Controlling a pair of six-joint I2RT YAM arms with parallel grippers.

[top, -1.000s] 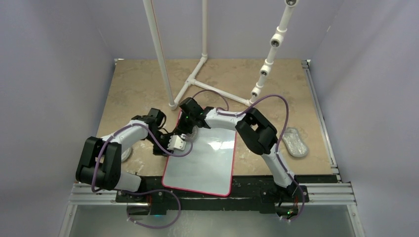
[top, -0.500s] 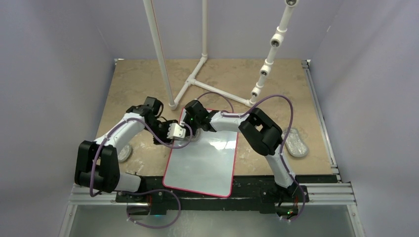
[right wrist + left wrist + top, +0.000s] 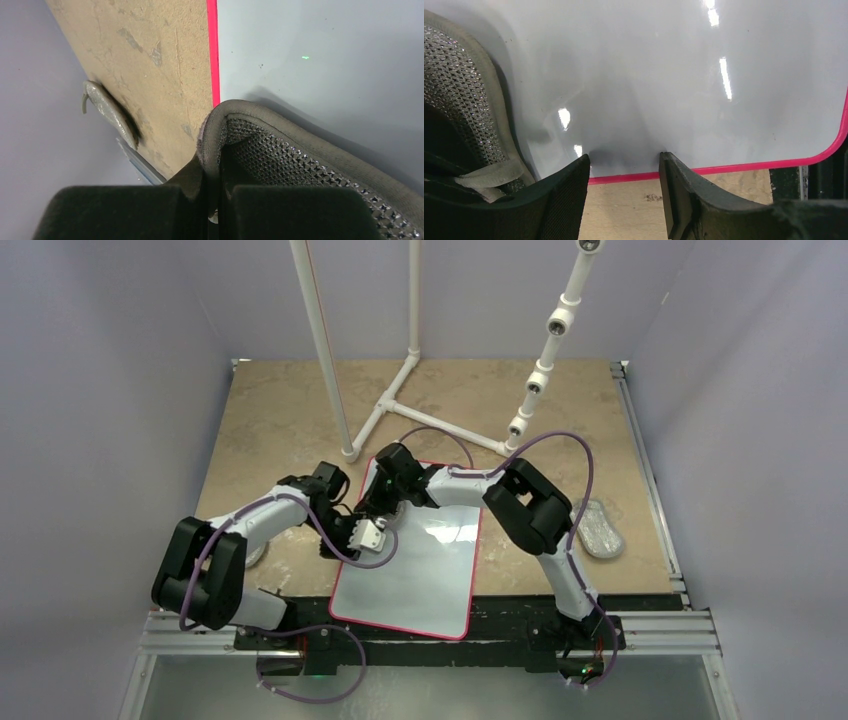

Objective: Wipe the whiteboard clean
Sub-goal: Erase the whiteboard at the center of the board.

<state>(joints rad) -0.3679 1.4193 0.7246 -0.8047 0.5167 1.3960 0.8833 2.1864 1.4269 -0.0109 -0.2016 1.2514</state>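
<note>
**Spotter:** Grey mesh pad (image 3: 300, 160), pinched in your right tool (image 3: 218, 190), presses on the whiteboard (image 3: 420, 560) at its far left corner.

**Operator:** And my left tool?

**Spotter:** Your left tool (image 3: 624, 175) stands spread at the board's left long edge, with nothing between its jaws. It looks placed to brace the board.

**Operator:** How do I wipe well?

**Spotter:** As I judge it, you should lay the pad flat and press evenly. Sweep in overlapping passes along the board's length. Stop short of the red edge, so the pad does not slip onto the desk (image 3: 280, 410). Lean your left tool on the edge so the board cannot slide. No writing shows on the parts in view, so I cannot tell how much is left.

**Operator:** Which way does the board point?

**Spotter:** It lies flat at the middle of the desk's near side. Its long axis runs from you toward the far side, with the far end leaning slightly right. Its near short edge overlaps the black rail (image 3: 500, 615).
</note>
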